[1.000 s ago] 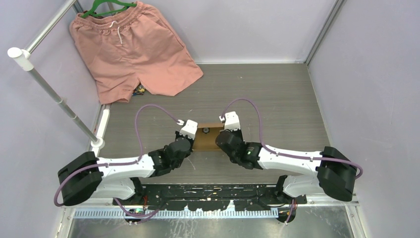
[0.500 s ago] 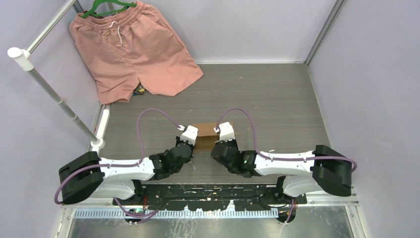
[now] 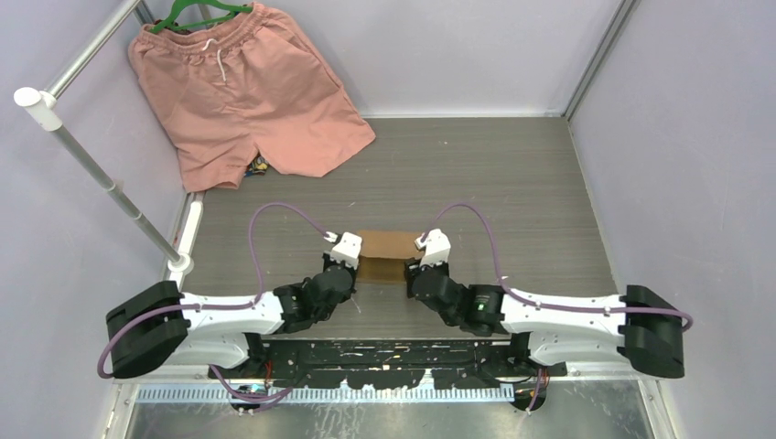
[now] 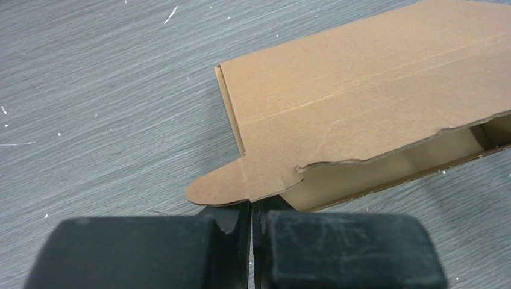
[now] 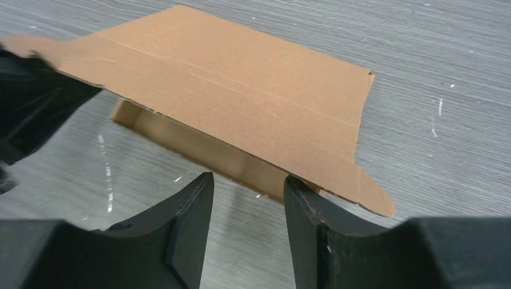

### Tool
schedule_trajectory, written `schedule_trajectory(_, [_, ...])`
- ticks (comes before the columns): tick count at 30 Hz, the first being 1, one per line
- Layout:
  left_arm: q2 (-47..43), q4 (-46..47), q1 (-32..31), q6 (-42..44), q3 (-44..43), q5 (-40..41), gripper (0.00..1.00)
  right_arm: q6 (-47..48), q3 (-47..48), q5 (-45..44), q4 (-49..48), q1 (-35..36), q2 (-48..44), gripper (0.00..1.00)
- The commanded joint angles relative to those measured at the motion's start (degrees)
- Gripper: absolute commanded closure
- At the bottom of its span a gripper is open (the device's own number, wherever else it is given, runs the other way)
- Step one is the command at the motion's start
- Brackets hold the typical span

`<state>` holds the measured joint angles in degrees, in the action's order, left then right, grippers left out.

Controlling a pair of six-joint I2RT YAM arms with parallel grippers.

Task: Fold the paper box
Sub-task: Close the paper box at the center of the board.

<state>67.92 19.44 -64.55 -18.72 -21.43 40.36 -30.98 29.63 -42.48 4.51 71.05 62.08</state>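
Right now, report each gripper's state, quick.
Left gripper: shut, fingertips at a tab of the paper box; whether it pinches the tab cannot be told.
Right gripper: open, holding nothing, jaws apart at the box's front edge.

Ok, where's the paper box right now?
In the top view the paper box sits low and about centre, between the left gripper and the right gripper, far from the pink shorts at upper left.

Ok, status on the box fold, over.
Left tool shut on paper box lid tab. Right tool open at its front edge. Lid raised, not closed. Shorts well clear, back left.
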Motion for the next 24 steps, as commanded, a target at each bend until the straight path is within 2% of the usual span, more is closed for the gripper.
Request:
schedule_trajectory(1, [1.2,0.9,-0.3,-1.4,-0.7,1.6,1.0,-3.2,-1.9,4.6,1.9,0.4,-8.0,0.47])
schedule_trajectory(6, [-0.1,1.0,-0.5,-2.6,0.6,2.2,0.99,-6.1,-1.7,7.0,9.4,0.4,-19.2,0.41])
schedule_trajectory(9, [-1.5,0.8,-0.9,-3.0,1.1,2.7,0.93,-7.3,0.2,6.4,12.9,0.4,-23.2,0.38])
schedule_trajectory(12, [-2.3,0.6,-1.3,-3.4,1.6,3.0,0.91,-7.0,4.1,4.5,15.3,0.4,-21.4,0.33])
schedule_trajectory(18, [-1.8,1.1,-1.5,-4.5,3.1,3.4,0.9,-3.5,14.9,0.6,18.7,0.4,-8.5,0.29])
schedule_trajectory(21, [-1.2,1.7,-1.7,-4.6,3.5,3.5,0.9,-2.6,15.4,-0.9,15.7,-0.3,-8.8,0.26])
schedule_trajectory(24, [-1.3,1.7,-1.8,-4.6,3.6,3.5,0.9,-2.4,17.1,-1.6,17.0,-2.2,-10.4,0.25])
